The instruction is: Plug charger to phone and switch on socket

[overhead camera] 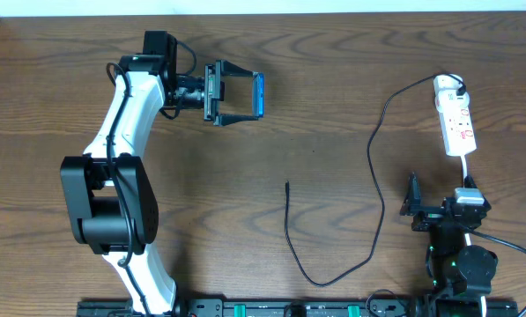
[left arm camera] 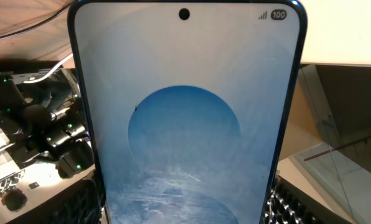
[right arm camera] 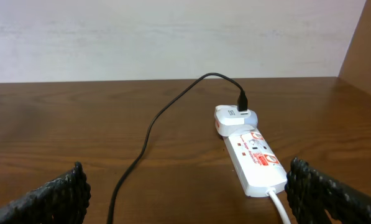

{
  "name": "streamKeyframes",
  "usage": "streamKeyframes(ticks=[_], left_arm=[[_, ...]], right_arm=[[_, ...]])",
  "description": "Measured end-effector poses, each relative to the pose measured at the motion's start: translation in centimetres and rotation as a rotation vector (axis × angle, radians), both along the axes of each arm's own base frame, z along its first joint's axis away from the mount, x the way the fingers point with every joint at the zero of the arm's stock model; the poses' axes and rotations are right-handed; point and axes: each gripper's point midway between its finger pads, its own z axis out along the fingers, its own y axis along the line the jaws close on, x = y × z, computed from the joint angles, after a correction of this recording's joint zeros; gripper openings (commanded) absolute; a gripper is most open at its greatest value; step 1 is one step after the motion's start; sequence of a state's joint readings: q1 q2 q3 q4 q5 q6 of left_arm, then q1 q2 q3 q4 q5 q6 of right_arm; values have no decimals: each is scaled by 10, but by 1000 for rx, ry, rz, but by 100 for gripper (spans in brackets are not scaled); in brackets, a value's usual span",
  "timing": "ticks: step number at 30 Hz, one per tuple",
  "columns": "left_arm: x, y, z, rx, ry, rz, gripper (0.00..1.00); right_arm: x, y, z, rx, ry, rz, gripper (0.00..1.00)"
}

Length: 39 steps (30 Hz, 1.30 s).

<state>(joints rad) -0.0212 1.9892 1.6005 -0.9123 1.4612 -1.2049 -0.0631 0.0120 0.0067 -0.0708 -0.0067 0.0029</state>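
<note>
Dark wood-grain table [overhead camera: 333,79]; pale white wall [right arm camera: 173,37] behind; brown wood panel [right arm camera: 366,43] at rt edge.

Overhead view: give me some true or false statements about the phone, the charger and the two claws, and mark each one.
1. The left claw grips the phone. True.
2. The charger runs into a white adapter at the end of the socket. True.
3. The charger's connector tip is plugged into the phone. False: it lies loose on the table, apart from the phone.
4. The right claw is shut on the charger. False: it is open and holds nothing.
</note>
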Motion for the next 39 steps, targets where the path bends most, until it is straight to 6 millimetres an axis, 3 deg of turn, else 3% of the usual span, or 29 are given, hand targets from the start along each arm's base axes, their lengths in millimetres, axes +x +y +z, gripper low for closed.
streamKeyframes(ticks=[21, 29, 39], left_arm=[[3, 3, -14, 86, -13, 14, 7], [10, 16, -50, 306, -37, 47, 7], [21, 63, -105, 731, -46, 119, 8]], right_arm=[[0, 0, 0, 0, 0, 0, 99], [0, 0, 0, 0, 0, 0, 99], [0, 0, 0, 0, 0, 0, 99]])
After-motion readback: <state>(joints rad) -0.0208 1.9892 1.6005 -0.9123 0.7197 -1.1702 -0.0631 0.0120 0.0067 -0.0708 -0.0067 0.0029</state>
